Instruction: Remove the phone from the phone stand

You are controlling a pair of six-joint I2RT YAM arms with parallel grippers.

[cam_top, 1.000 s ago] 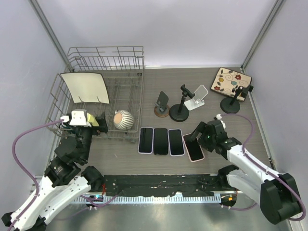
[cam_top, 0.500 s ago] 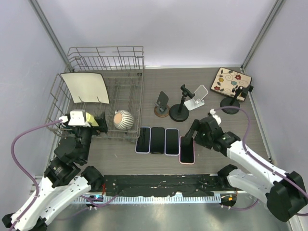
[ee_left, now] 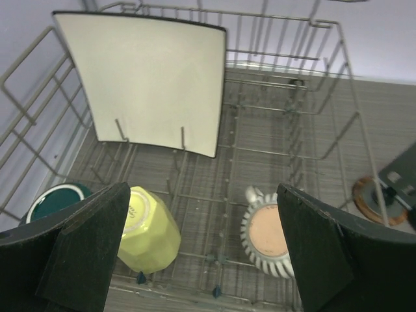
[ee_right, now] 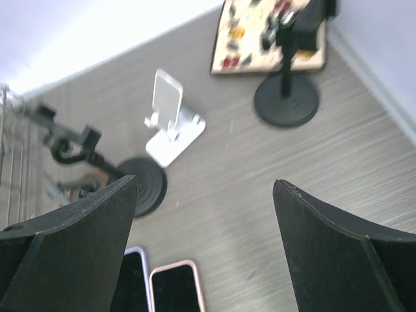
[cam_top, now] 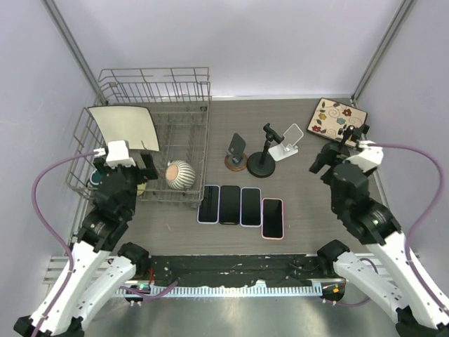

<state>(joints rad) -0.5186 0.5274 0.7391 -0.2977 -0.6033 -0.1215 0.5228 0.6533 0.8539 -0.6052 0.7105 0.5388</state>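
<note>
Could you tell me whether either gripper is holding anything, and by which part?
Nothing is held: left gripper and right gripper both stand open and empty.

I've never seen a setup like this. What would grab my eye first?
Four phones lie in a row near the front of the table. On the left, a wire dish rack holds a big white square plate standing on edge, and a flowered board sits in the far right corner.

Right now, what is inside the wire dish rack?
A white square plate standing upright, a yellow cup and a striped cup. A teal bowl at the left is partly covered.
</note>
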